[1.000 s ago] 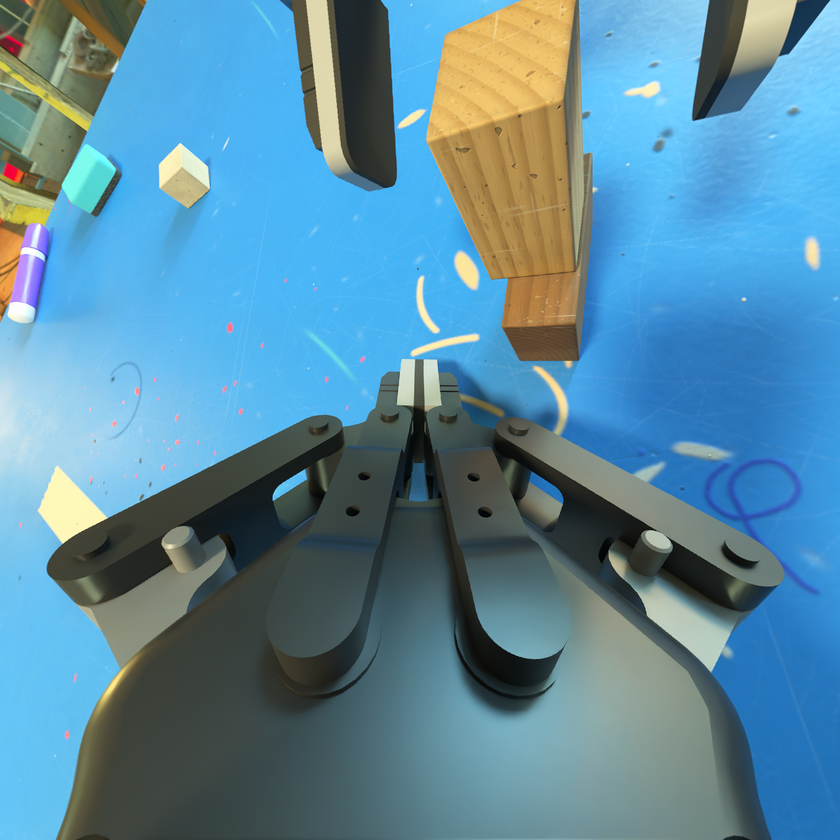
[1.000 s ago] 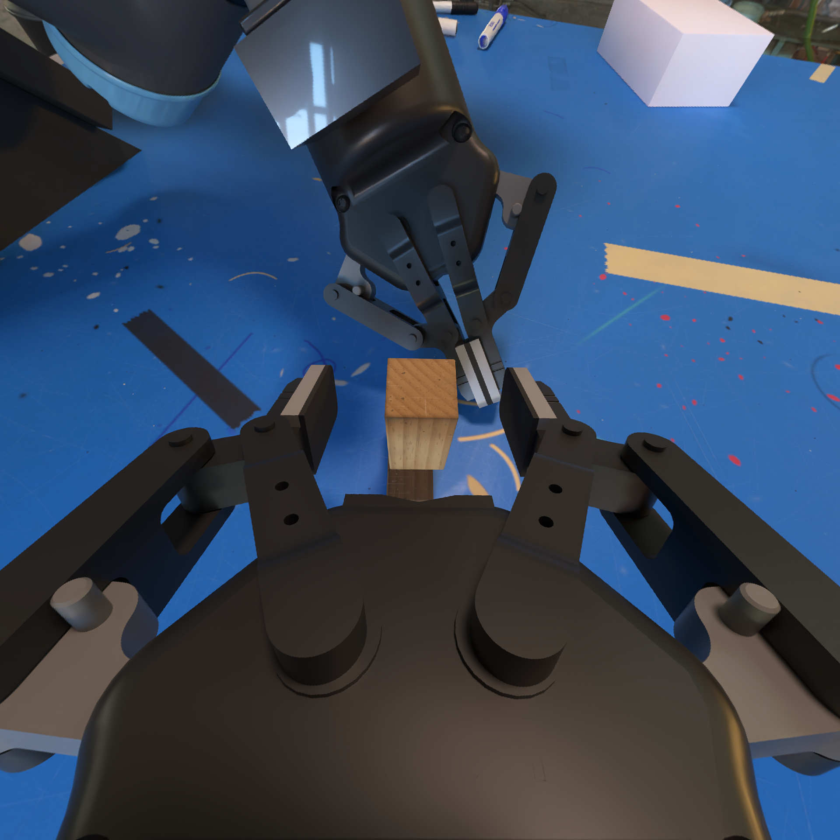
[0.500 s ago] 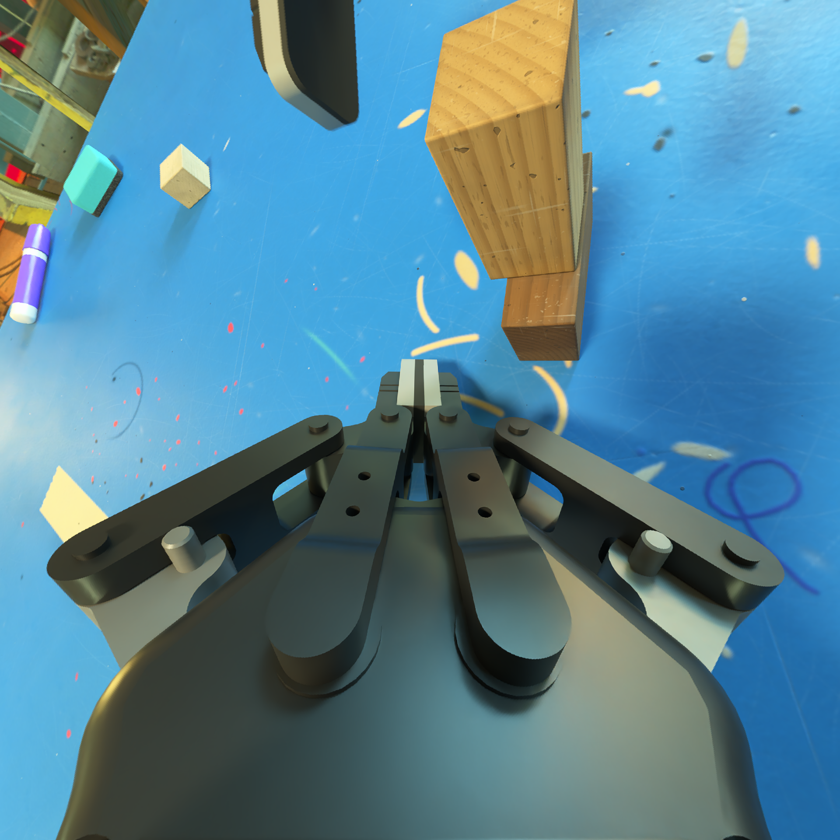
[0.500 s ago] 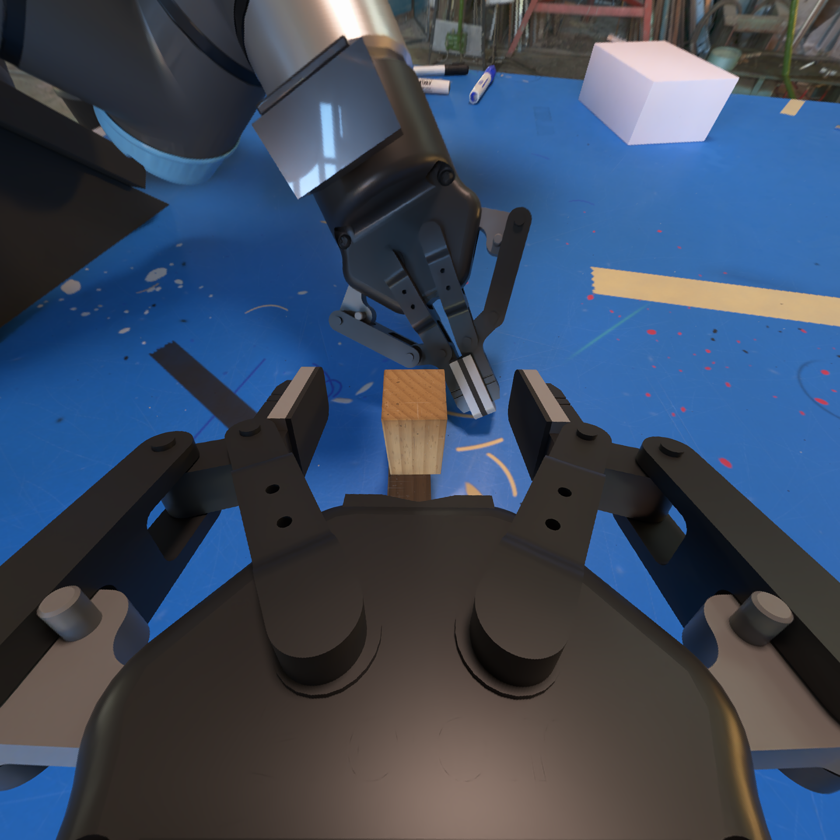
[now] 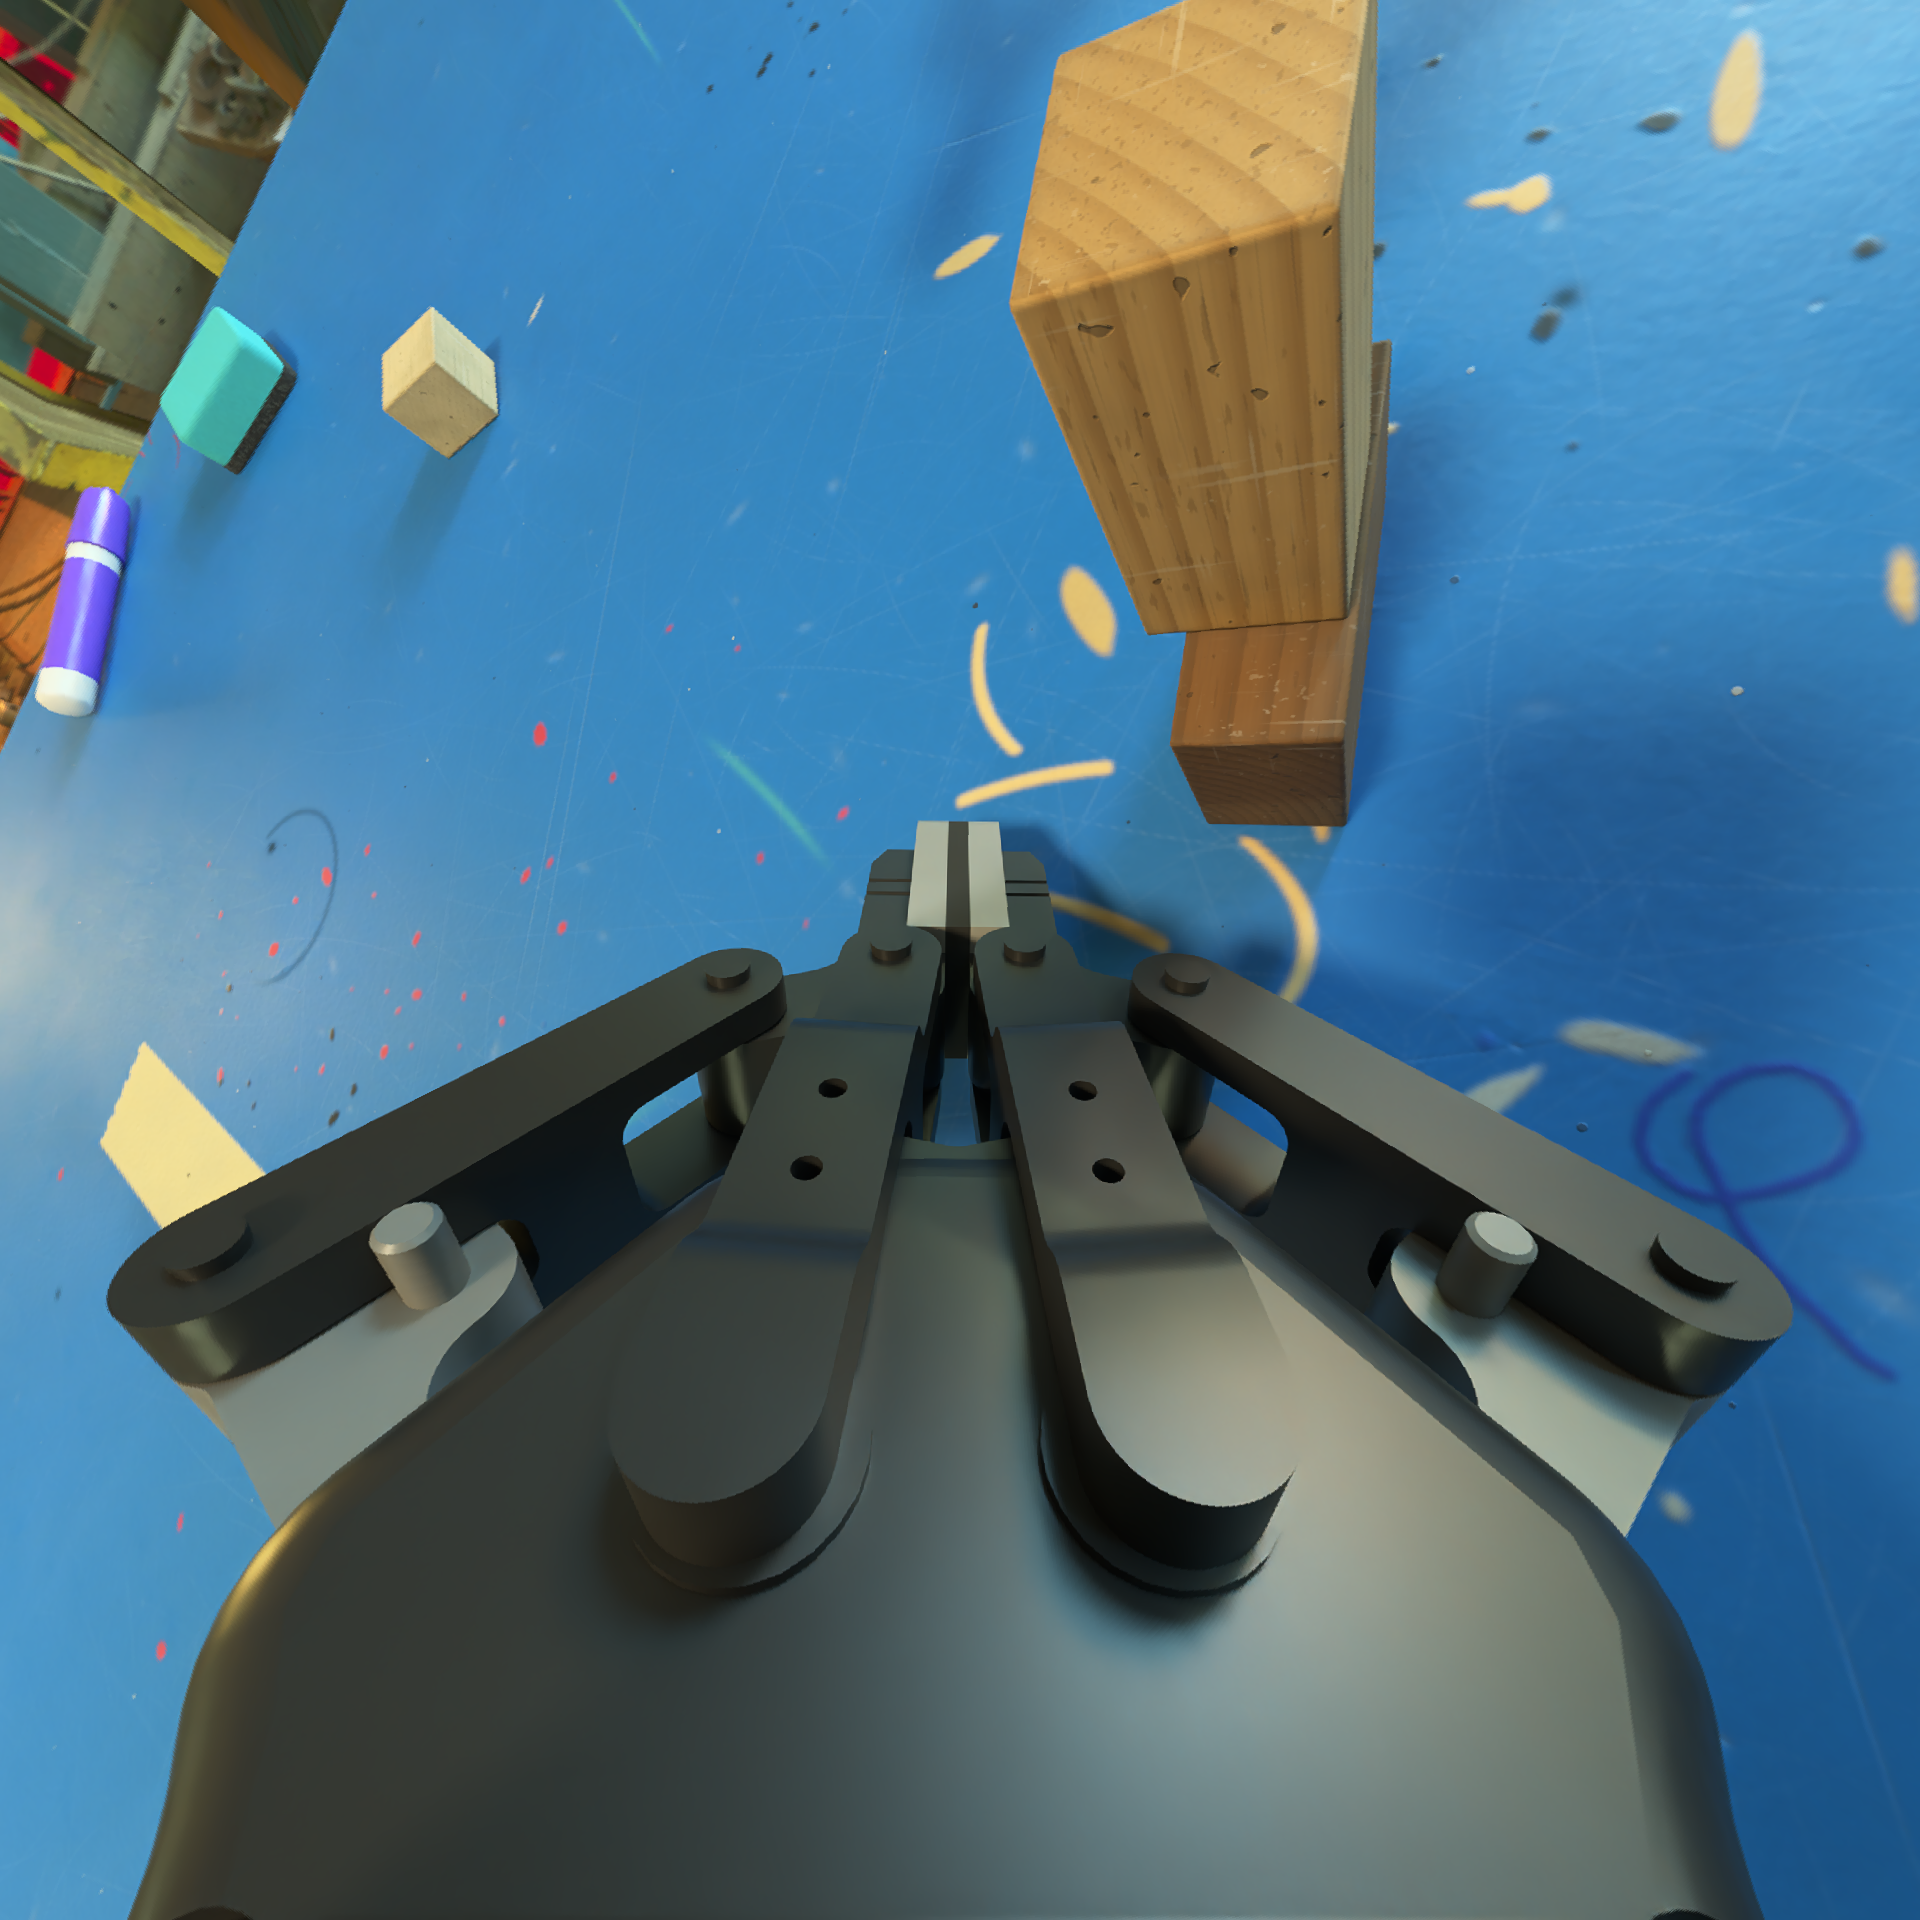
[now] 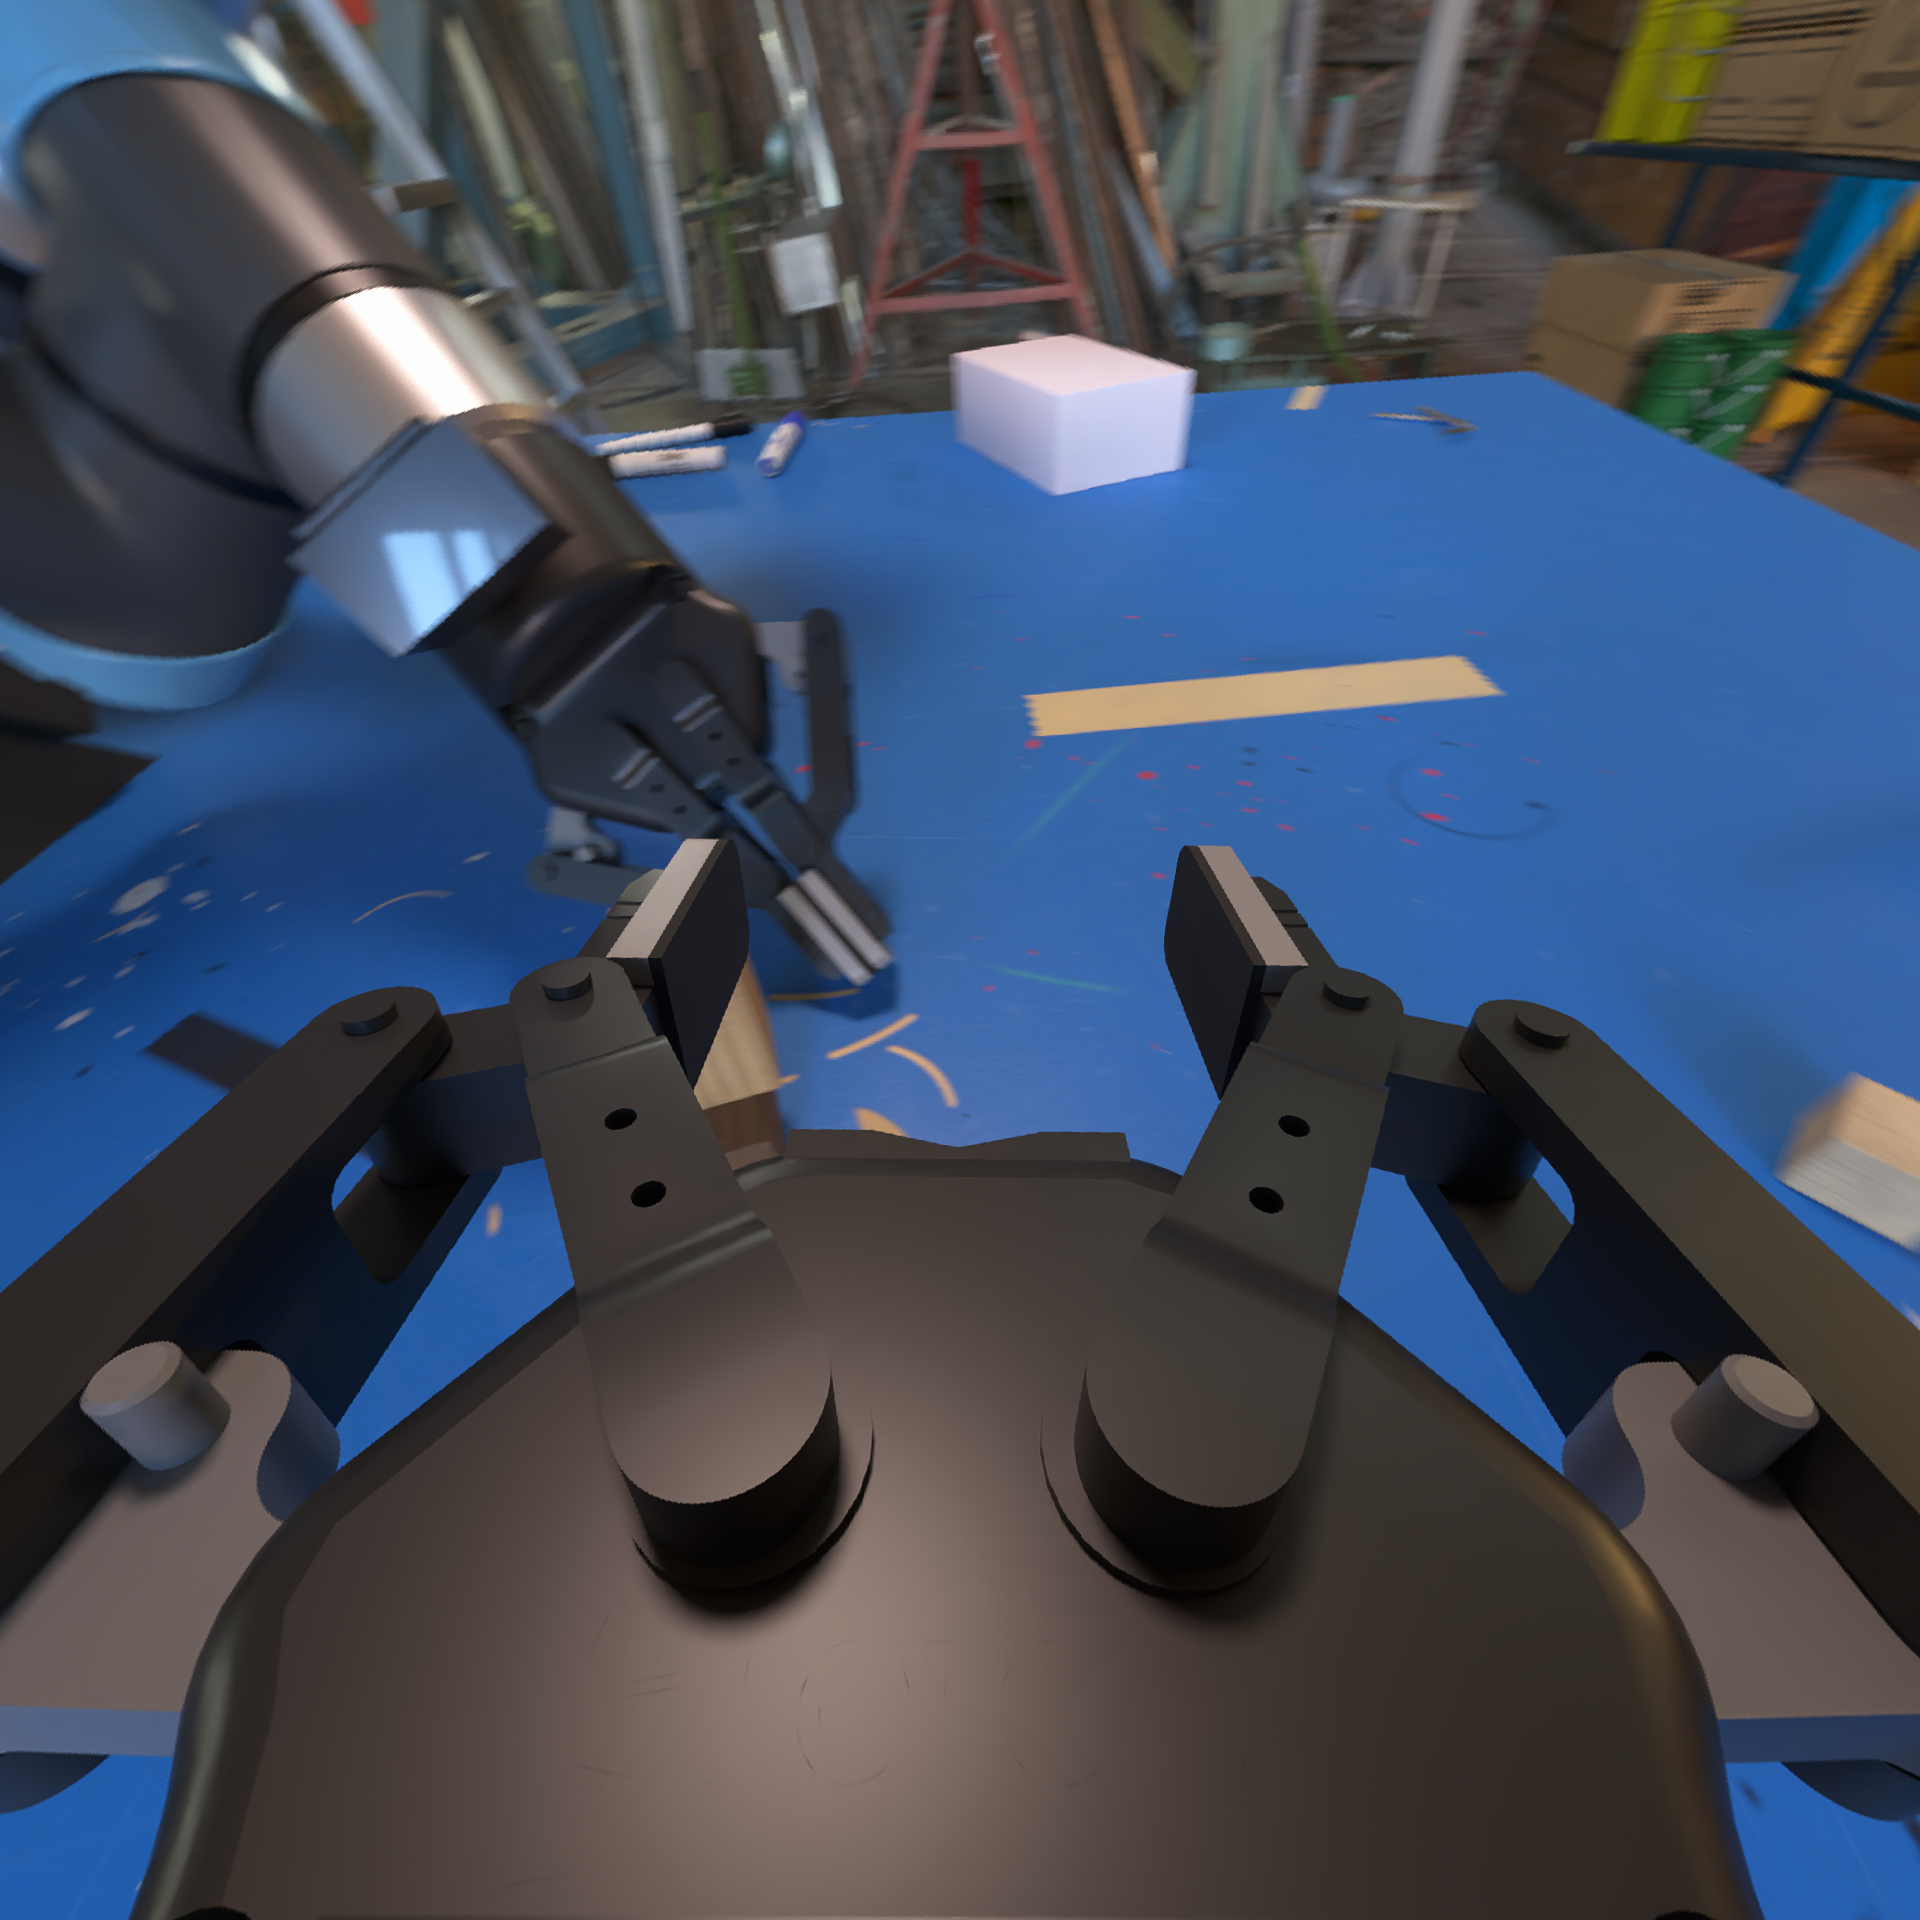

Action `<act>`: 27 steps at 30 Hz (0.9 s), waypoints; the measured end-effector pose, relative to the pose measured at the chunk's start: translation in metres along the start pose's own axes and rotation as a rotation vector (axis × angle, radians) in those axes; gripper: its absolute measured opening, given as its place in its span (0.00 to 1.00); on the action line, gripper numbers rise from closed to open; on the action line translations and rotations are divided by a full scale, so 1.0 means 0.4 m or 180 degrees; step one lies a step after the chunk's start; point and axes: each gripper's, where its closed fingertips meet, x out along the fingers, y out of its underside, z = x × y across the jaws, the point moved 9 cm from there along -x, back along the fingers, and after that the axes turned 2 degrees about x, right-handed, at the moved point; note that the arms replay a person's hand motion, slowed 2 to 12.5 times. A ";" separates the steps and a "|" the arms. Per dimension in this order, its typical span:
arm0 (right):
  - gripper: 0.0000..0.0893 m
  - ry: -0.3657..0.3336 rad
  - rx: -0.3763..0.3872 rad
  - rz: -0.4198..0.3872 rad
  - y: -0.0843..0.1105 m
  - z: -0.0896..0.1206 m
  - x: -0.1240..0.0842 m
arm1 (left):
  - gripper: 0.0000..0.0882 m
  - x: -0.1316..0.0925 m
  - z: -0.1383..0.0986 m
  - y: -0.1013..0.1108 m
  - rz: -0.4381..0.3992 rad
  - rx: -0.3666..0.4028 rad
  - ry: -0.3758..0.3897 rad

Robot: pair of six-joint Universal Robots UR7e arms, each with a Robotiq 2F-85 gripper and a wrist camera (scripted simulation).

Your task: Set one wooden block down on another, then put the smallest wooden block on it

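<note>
The left gripper (image 5: 958,873) has its two fingers pressed together with nothing between them, and it hangs low over the blue table (image 5: 644,582). Ahead of it and a little to the right, the light wooden block (image 5: 1195,343) stands on the darker wooden block (image 5: 1273,717), which lies on the table. The smallest wooden block (image 5: 438,381) lies well apart, far to the left, near a turquoise eraser (image 5: 223,387) and a purple marker (image 5: 85,603).

The right gripper (image 6: 956,935) has its fingers wide apart and holds nothing. In its view, the light wooden block (image 6: 743,1081) shows just behind its left finger, partly hidden, and the left gripper (image 6: 836,930) is near it
</note>
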 end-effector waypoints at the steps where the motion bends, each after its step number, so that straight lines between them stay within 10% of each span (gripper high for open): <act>1: 0.80 0.0141 0.0047 -0.0027 0.001 -0.013 -0.008 | 0.00 0.000 0.000 0.000 0.0003 -0.0005 -0.0004; 11: 0.90 0.1496 0.0509 0.0045 0.038 -0.127 -0.084 | 0.00 0.002 0.007 0.002 0.0049 -0.0086 -0.0056; 27: 0.93 0.2612 0.0585 0.0485 0.094 -0.219 -0.094 | 0.00 0.000 0.024 0.012 0.0118 -0.0411 -0.0027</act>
